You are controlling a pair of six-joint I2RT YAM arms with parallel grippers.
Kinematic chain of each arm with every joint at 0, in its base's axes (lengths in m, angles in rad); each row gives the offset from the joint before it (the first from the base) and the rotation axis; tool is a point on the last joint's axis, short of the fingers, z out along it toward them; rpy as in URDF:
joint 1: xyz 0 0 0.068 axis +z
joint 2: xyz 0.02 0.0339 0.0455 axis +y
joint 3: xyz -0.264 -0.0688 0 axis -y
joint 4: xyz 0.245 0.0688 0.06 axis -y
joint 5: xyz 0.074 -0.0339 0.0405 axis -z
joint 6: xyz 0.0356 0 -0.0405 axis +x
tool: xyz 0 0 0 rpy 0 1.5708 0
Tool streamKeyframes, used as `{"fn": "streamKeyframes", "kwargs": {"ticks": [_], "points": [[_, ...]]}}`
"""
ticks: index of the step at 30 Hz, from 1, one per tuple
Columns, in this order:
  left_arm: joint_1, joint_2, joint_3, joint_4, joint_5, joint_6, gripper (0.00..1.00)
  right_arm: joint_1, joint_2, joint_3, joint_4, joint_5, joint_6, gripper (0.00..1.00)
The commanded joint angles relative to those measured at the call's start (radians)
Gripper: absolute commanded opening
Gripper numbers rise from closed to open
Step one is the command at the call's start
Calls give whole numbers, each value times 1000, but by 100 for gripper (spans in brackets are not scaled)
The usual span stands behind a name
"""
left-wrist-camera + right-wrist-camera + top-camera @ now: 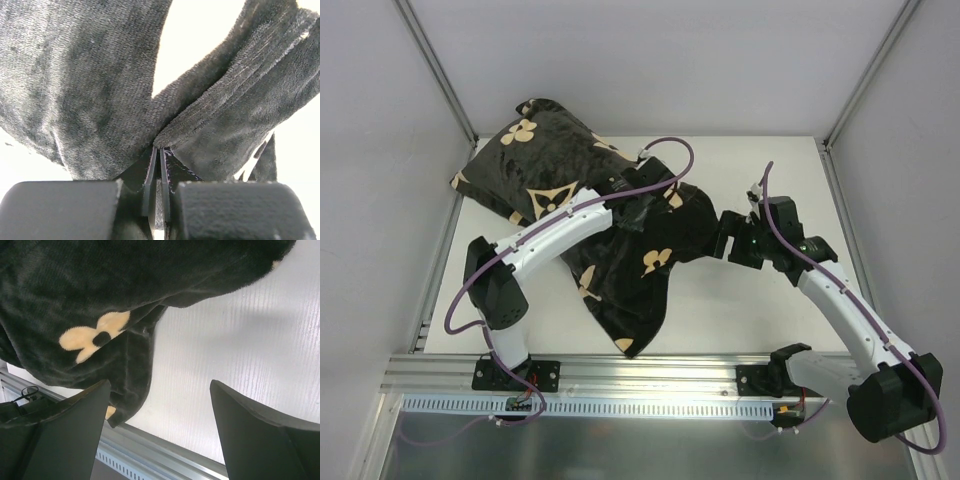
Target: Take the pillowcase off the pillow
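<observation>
The black pillowcase (620, 270) with tan flower motifs lies across the white table, bulging at the far left (525, 160) and hanging loose towards the near edge. The white pillow is hidden inside it. My left gripper (632, 192) is shut on a fold of the pillowcase (210, 125); its closed fingers (150, 175) pinch the velvety cloth. My right gripper (730, 240) is open and empty, just right of the pillowcase's edge (100, 315), above the bare table.
A metal rail (650, 375) runs along the table's near edge. Aluminium frame posts (435, 70) stand at the back left and back right (870, 75). Bare white table (760, 310) lies right of the cloth.
</observation>
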Motion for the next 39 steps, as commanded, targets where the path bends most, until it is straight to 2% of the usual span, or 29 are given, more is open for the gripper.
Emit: {"fn": "streamKeyframes", "kwargs": {"ticks": [1,4,9,13,20,24,26,27,30,31,33,36,39], "points": [[22,-64,34,-11,16,-6,0,9,-37,-1,0,-13,15,86],[56,-97,36,-11,62,-45,0,38,-31,5,38,-13,45,86],[230,-182,8,24,342,-128,0,202,51,77,109,17,100,88],[251,-222,-16,46,381,-125,0,296,179,183,199,32,154,90],[261,-234,-25,46,410,-147,0,382,368,368,244,98,220,91],[268,-234,-21,46,430,-159,0,425,469,462,236,205,260,88],[272,-232,-16,48,438,-161,0,443,517,502,201,237,263,76],[275,-235,-16,48,439,-165,0,446,552,520,181,285,262,63],[309,-257,-22,48,462,-168,0,443,566,492,181,297,262,39],[320,-271,-24,48,468,-168,0,439,560,461,184,297,265,19],[361,-283,-24,48,490,-167,0,432,540,429,184,287,262,1],[399,-301,-16,48,514,-158,0,429,439,328,188,325,223,1],[462,-320,-12,46,519,-151,0,420,256,191,182,372,179,1]]}}
